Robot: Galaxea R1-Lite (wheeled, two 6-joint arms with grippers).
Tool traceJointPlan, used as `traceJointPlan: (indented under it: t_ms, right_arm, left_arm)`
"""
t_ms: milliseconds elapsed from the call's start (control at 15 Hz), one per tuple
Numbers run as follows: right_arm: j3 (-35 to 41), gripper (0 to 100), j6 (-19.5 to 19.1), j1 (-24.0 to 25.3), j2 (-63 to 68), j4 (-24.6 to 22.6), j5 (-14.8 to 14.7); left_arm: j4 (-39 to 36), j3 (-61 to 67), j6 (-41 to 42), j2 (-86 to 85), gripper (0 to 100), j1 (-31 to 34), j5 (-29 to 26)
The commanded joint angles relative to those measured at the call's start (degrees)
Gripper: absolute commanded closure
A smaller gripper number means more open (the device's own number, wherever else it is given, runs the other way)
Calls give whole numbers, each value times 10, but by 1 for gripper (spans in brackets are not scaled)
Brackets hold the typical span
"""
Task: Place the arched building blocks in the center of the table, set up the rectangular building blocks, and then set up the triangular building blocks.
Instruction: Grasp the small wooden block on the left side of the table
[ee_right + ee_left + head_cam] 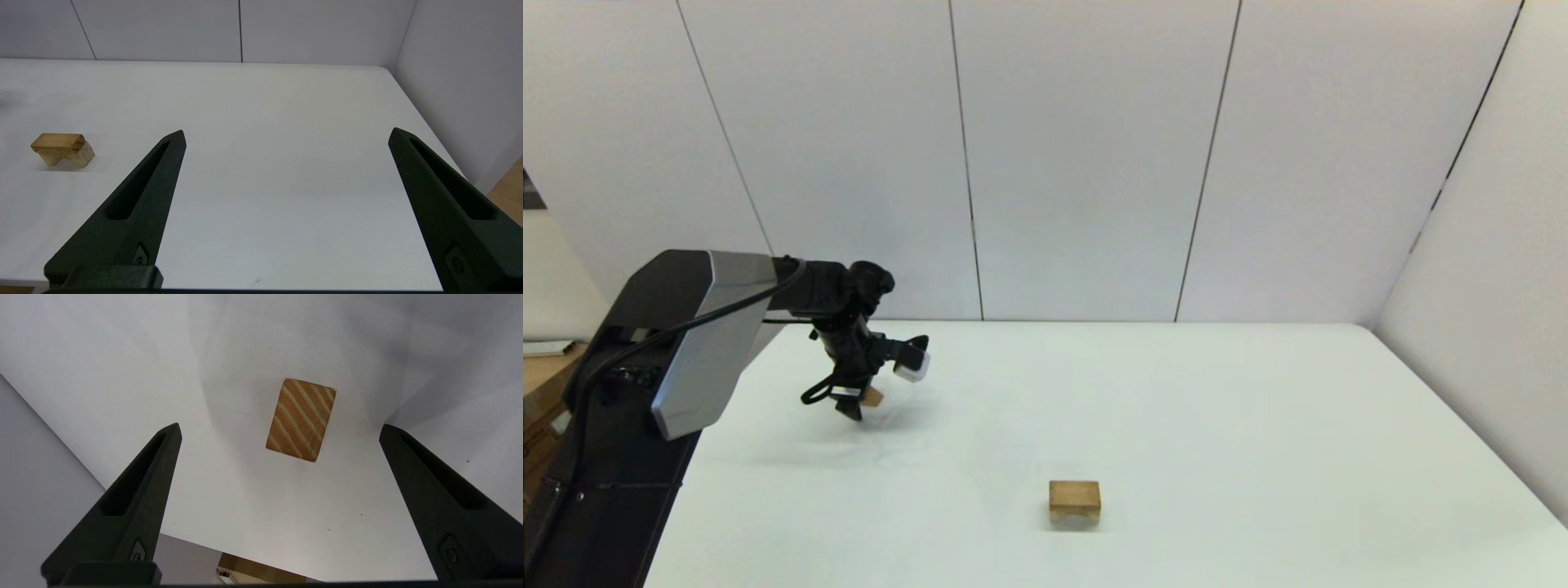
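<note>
The triangular building block (301,419), small light wood with striped grain, lies on the white table (1258,408) near its left side. My left gripper (280,427) hangs open directly above it, one finger on each side and not touching. In the head view the same block (873,397) peeks out beside the left gripper (859,403). The arched building block (1075,501) stands near the table's middle, legs down. On top of it appears to lie a flat bar, the rectangular building block (58,140). My right gripper (286,132) is open and empty, well to the right of that stack.
Grey wall panels close off the back and right of the table. The table's left edge (81,457) runs close to the left gripper. Cardboard boxes (539,392) stand on the floor beyond that edge.
</note>
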Motion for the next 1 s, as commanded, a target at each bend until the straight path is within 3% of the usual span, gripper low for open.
traceJointPlan:
  t_ms: [67, 400, 1000]
  right_arm:
    - [0, 0, 0, -1, 0, 0, 0]
    - [0, 0, 0, 0, 0, 0, 0]
    - [0, 0, 0, 0, 0, 0, 0]
  left_arm:
    - [2, 0, 5, 4, 0, 2, 3]
    - [4, 0, 6, -1, 0, 3, 44]
    - [44, 0, 12, -9, 0, 0, 53]
